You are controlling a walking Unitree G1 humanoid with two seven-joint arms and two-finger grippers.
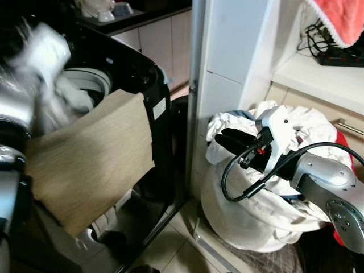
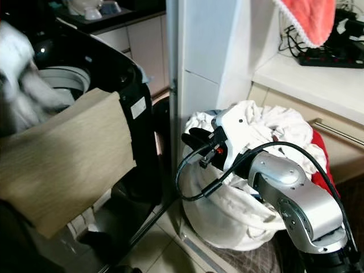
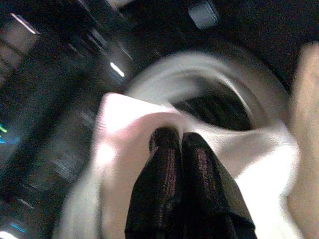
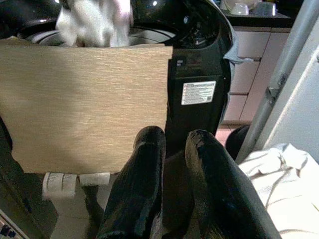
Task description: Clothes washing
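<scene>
My left gripper (image 3: 173, 135) is shut on a white garment (image 3: 124, 129) and holds it above the round drum opening (image 3: 219, 99) of the black top-loading washing machine (image 1: 159, 114). In the eye views that garment (image 1: 42, 51) is a blurred white mass at the upper left. My right gripper (image 1: 224, 137) hovers over a heap of white laundry (image 1: 256, 210) in a basket to the right of the machine. Its fingers (image 4: 149, 144) stand slightly apart with nothing between them and point toward the washer.
A tan flat panel (image 1: 91, 159) leans across the washer's front. A white cabinet post (image 1: 199, 85) stands between washer and basket. A red towel (image 1: 344, 20) hangs above a shelf with cables (image 1: 335, 54). Tiled floor (image 1: 170, 244) lies below.
</scene>
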